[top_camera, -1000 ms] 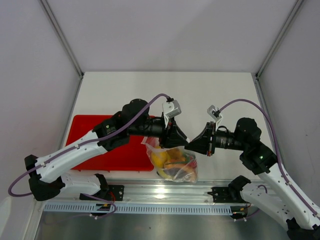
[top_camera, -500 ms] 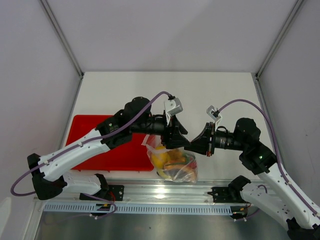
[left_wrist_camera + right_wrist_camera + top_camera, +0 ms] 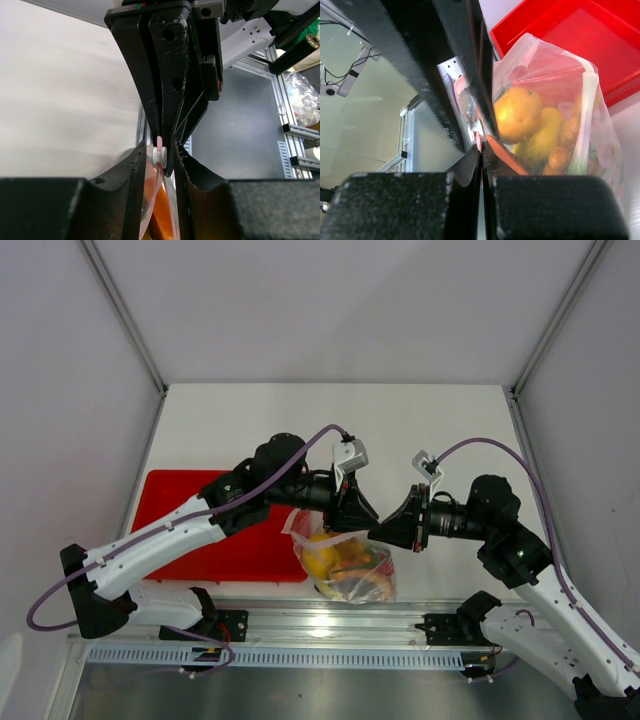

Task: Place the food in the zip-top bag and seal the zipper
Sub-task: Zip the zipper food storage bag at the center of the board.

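Right claw [image 3: 481, 152] clamped on zipper [image 3: 159, 141], left claw [image 3: 160, 162] slightly apart (straddling it)

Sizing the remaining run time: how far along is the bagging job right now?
Done: the food sits inside the zip-top bag; none shows on the visible part of the red tray. In hand: right gripper is shut on the zipper edge, left gripper straddles the white slider, pinch unclear. Left: sealing the zipper; how much is already closed can't be seen.
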